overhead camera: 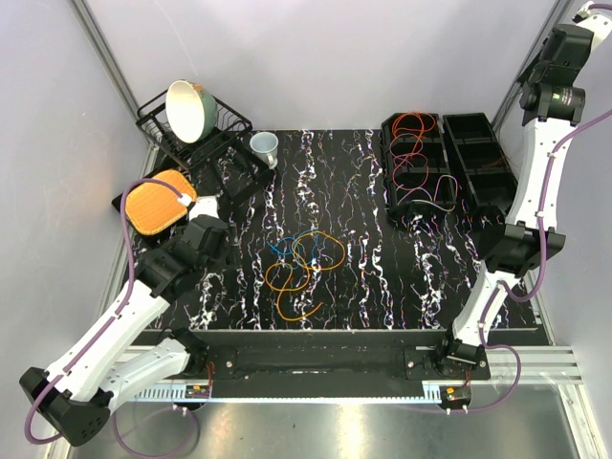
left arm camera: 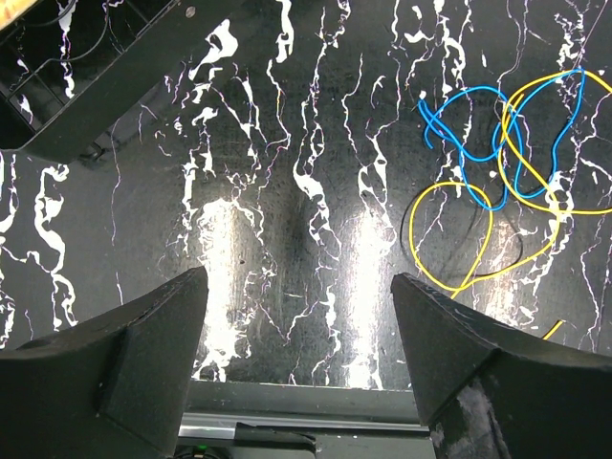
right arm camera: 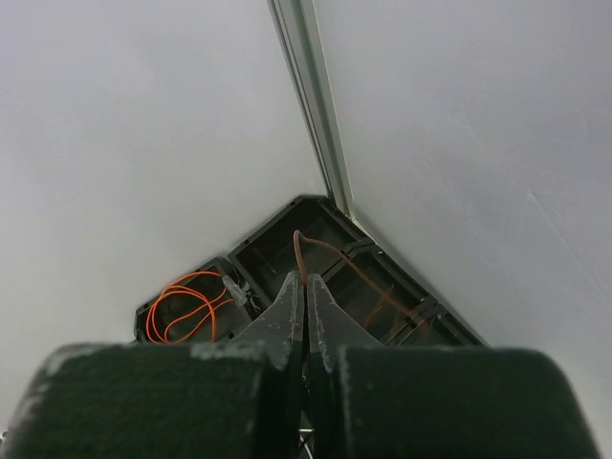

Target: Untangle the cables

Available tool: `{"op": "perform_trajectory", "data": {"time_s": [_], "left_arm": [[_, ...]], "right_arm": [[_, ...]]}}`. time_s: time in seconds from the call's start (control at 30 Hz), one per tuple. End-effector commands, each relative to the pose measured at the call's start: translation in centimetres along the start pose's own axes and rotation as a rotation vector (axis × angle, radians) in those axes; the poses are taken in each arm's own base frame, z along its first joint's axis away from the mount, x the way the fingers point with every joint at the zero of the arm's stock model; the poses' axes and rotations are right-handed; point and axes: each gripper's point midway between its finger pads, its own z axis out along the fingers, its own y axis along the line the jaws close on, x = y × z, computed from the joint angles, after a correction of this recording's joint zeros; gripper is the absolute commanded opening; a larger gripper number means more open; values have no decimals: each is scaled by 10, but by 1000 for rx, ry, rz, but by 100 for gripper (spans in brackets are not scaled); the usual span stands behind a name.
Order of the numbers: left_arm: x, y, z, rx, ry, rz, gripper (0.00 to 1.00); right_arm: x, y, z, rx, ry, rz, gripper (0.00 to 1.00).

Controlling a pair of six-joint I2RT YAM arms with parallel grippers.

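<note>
Left gripper spread wide above table; tangled blue and yellow cables lie nearby, to its right. Right gripper raised high, pinching thin orange cable that trails into black tray.

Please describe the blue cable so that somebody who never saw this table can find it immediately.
Start at the black, white-veined table. Near its middle lies a tangle of thin cables. The blue cable is the only blue one there, crumpled along the tangle's far side and crossing the yellow-orange loops.
</note>
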Motion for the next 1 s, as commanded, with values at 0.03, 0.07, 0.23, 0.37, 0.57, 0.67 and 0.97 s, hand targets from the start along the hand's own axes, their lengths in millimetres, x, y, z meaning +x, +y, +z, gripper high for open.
{"op": "perform_trajectory", "data": {"time_s": [0.03,0.07,0.23,0.37,0.57,0.67,0.97], "left_arm": [[-8,-2,3,3,-28,-2,80],[-7,-2,3,1,-25,-1,80],[-8,-3,3,4,-28,-1,80],[-9,-3,2,7,-34,-6,80],[-8,-3,3,5,-30,-3,80],[-9,-3,2,6,-33,-4,80],[-8,-4,4,6,-23,0,80]], "right_arm": [[-13,-1,-2,-9,-37,22,0],[-13,-1,-2,-9,-37,22,0],[-11,-1,-2,-10,-30,19,0],[-1,-1,5,-8,-4,29,62],[7,-3,8,7,24,44,100],[8,-2,6,-1,30,46,100],[8,9,-17,-75,68,114,100]]}}
